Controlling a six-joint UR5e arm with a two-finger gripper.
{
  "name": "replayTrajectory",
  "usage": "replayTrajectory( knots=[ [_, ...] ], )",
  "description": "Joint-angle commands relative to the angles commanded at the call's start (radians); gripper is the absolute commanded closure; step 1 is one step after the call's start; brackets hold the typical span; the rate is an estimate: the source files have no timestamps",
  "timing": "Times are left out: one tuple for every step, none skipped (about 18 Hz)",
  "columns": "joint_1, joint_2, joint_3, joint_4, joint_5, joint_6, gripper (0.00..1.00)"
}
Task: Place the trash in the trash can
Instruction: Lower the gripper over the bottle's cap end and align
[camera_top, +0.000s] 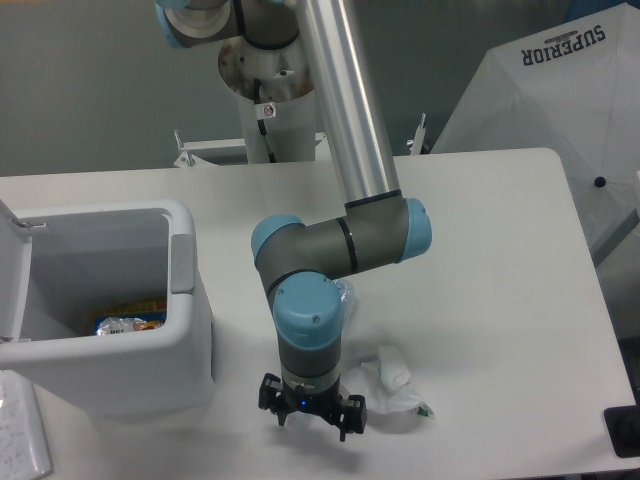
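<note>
Camera: we are viewing the table from above and in front.
Bottle (345, 293): mostly hidden behind the arm's wrist; only a clear sliver is showing. We judge it light, springy and slippery, best pinched across its crushed middle.
Wrapper (392, 385): lying right of the gripper (311, 410); flimsy, taken at any bunched fold.
Arm: wrist pointing straight down, low over the table beside the trash can (190, 300).
Jaws: spread, gripping nothing visible.

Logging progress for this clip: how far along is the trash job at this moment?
Neither piece looks binned: the trash can holds only a foil snack wrapper. The gripper is low at the table, apparently going for the bottle, now mostly hidden behind the arm. The crumpled wrapper still lies beside it.
</note>
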Motion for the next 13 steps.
replayTrajectory(
  knots=[
    [-0.002,0.0,-0.003,0.0,0.002,0.0,0.0],
    [-0.003,0.0,-0.006,0.0,0.003,0.0,0.0],
    [-0.005,0.0,-0.014,0.0,0.003,-0.002,0.0],
    [-0.006,0.002,-0.02,0.0,0.003,0.0,0.0],
    [-0.011,0.003,-0.021,0.0,0.003,0.0,0.0],
    [-0.011,0.006,-0.028,-0.002,0.005,0.0,0.0],
    [-0.012,0.009,-0.035,-0.002,0.003,0.0,0.0],
    [-0.012,0.011,-0.043,-0.002,0.003,0.0,0.0],
    [-0.012,0.012,-0.049,-0.002,0.003,0.002,0.0],
    [-0.014,0.015,-0.054,-0.003,0.003,0.002,0.0],
    [-0.014,0.021,-0.058,-0.003,0.003,0.002,0.0],
    [-0.014,0.023,-0.067,-0.003,0.005,0.002,0.0],
    [-0.014,0.029,-0.08,-0.003,0.005,0.003,0.0]
  ],
)
